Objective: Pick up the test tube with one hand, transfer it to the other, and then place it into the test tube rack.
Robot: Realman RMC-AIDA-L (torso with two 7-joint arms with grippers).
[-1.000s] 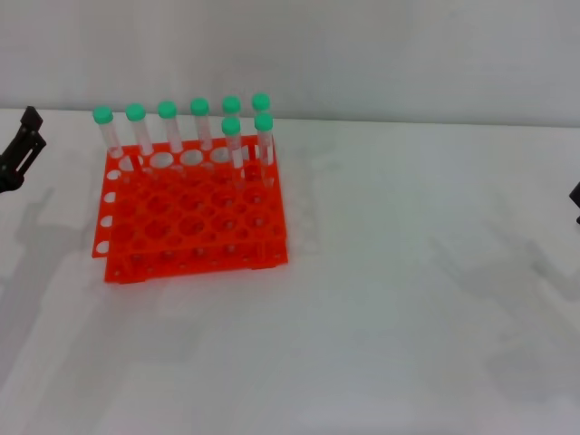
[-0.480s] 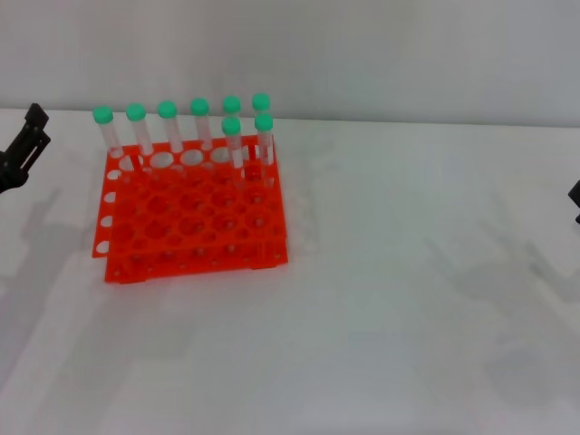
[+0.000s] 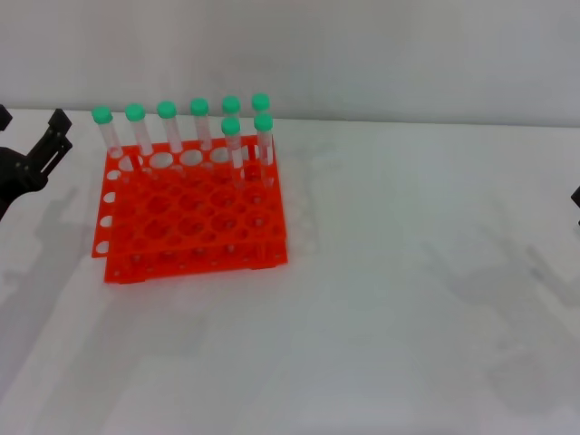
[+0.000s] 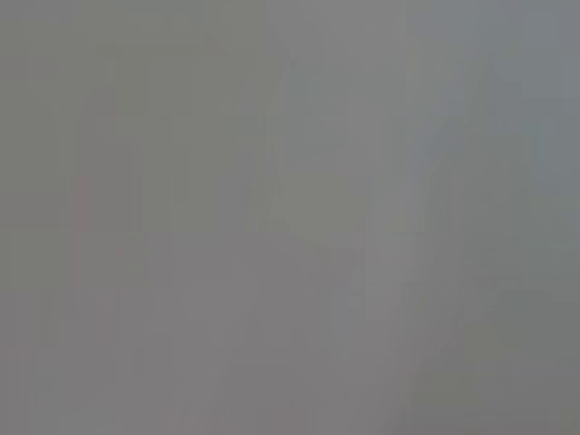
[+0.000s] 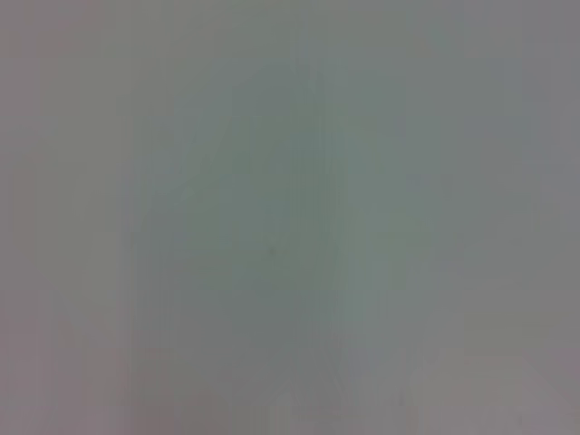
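The orange-red test tube rack (image 3: pixel 190 222) stands left of centre on the white table. Several green-capped clear test tubes (image 3: pixel 199 122) stand upright in its far rows; they look alike, so I cannot tell which one the task means, and none is held. My left gripper (image 3: pixel 32 122) is at the left edge, just left of the rack's far corner, open and empty, with one black finger (image 3: pixel 54 136) near the leftmost tube (image 3: pixel 104 127). My right gripper (image 3: pixel 576 201) barely shows at the right edge, far from the rack. Both wrist views show only plain grey.
The white table (image 3: pixel 408 299) stretches to the right and front of the rack. A pale wall (image 3: pixel 362 54) rises behind the table's far edge, close behind the tubes.
My left gripper has moved right, toward the rack's far left corner, and more of it shows now. The right gripper and the tubes have not moved.
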